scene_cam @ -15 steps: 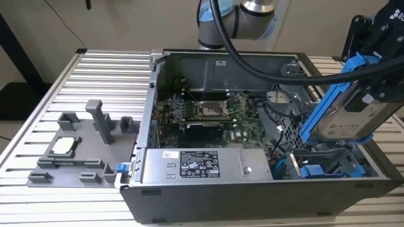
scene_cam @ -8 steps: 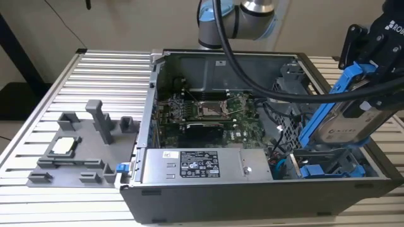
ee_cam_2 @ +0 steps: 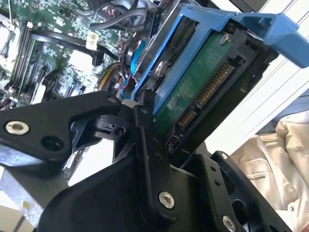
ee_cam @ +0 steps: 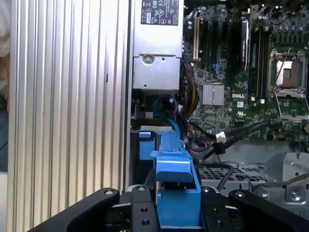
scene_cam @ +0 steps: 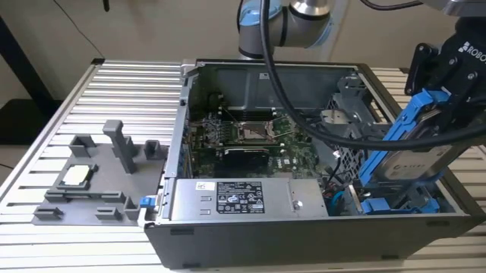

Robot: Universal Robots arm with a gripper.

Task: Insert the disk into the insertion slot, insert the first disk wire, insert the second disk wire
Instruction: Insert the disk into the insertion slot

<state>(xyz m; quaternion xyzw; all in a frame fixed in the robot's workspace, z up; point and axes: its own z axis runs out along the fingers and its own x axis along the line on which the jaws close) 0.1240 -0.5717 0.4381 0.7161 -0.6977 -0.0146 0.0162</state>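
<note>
Disk (scene_cam: 414,162) in blue frame | pinched at upper end by end effector (scene_cam: 444,105) | tilted, lower edge over insertion slot (scene_cam: 395,205) | exterior view's right of open computer case (scene_cam: 227,239) on counter (scene_cam: 76,247)

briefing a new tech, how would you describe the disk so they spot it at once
Find the open computer case on the ribbed metal table, then look at its end on the exterior view's right, where the black claw holds the disk steeply tilted at the blue-railed slot. It is a flat grey-silver drive in a bright blue frame, unlike the silver power-supply box lying flat.
</note>
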